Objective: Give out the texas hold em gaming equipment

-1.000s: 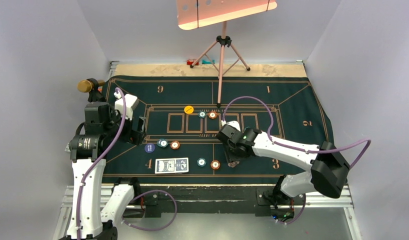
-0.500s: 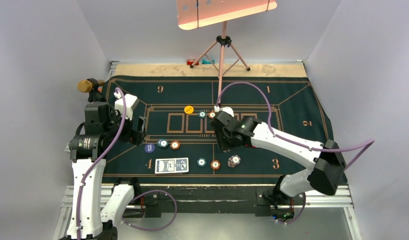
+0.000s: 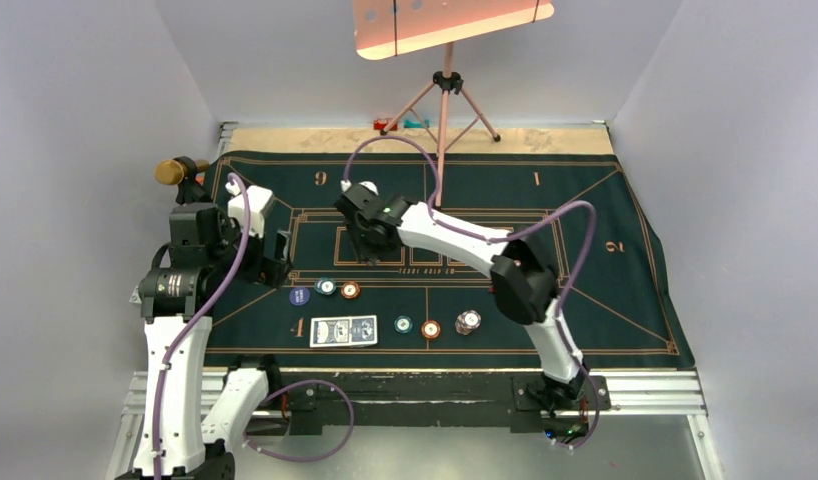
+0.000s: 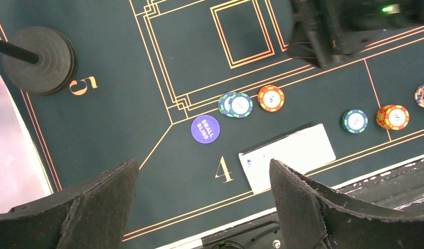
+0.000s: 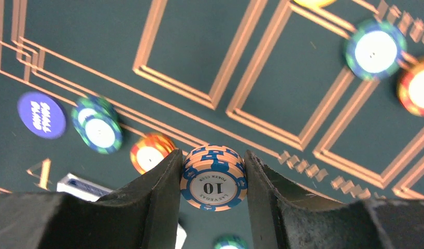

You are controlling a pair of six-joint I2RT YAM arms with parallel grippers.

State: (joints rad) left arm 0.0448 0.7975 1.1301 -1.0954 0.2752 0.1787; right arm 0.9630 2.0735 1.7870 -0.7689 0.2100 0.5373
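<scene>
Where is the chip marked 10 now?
In the right wrist view, the chip marked 10 is clamped in the right gripper, over the gold-lined card boxes left of the mat's centre.

Yellow disc (image 5: 314, 2) cut by top edge; orange-brown chip (image 5: 418, 87) blurred, cut right.

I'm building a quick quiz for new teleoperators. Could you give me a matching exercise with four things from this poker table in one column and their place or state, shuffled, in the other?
Things
1. "10" chip stack
2. blue disc
3. playing cards
4. left claw

Place or state
A. open, holding nothing
B. face down by the near edge of the mat
C. gripped in the right claw
D. flat beside the teal chips

Pairs: 1-C, 2-D, 3-B, 4-A
</scene>
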